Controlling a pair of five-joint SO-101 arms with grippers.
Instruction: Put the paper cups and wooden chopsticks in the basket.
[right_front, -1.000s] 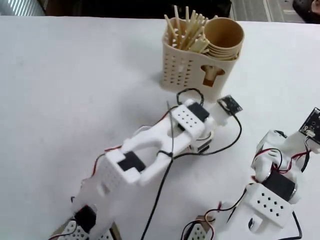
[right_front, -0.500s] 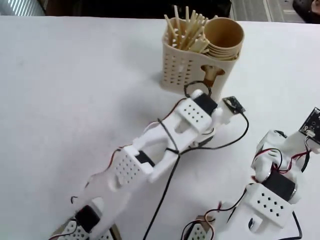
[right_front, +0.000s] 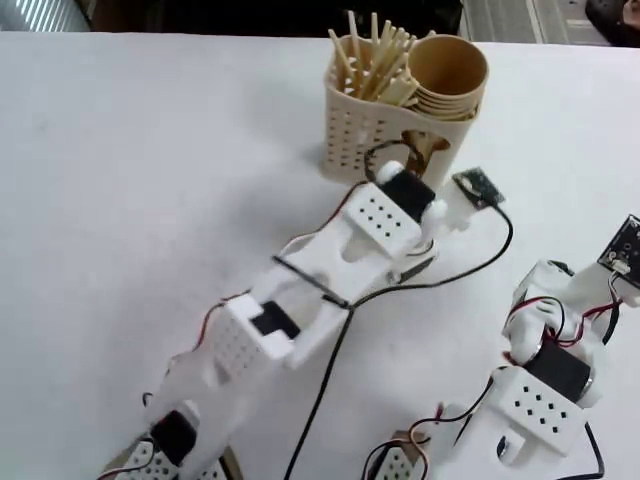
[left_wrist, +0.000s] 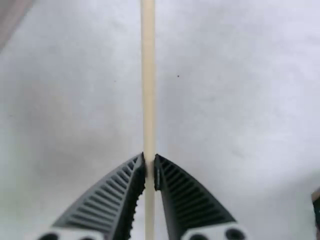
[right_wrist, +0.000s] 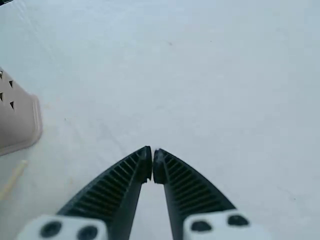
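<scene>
The left arm (right_front: 385, 215) is standing stretched across the white surface (right_front: 150, 150), its wrist just short of the perforated basket (right_front: 365, 135). The left fingers (left_wrist: 125, 190) are pinching a single wooden chopstick (left_wrist: 148, 75) in a narrow grip, with the stick running straight out past the tips. Whether the stick is hanging above the surface or touching it cannot be told.

The basket is already holding a stack of paper cups (right_front: 447, 70) in one compartment and a bundle of chopsticks (right_front: 372, 60) beside it. The task therefore looks close to done, with the carrying of this stick the step in hand. The next move is likely calling for the stick to be raised above the rim, brought over the bundle's compartment, tipped end-down and released there, not among the cups.

The right fingers (right_wrist: 125, 185) are resting pressed together and holding nothing, low over the surface and well apart from the basket's corner (right_wrist: 17, 120).
</scene>
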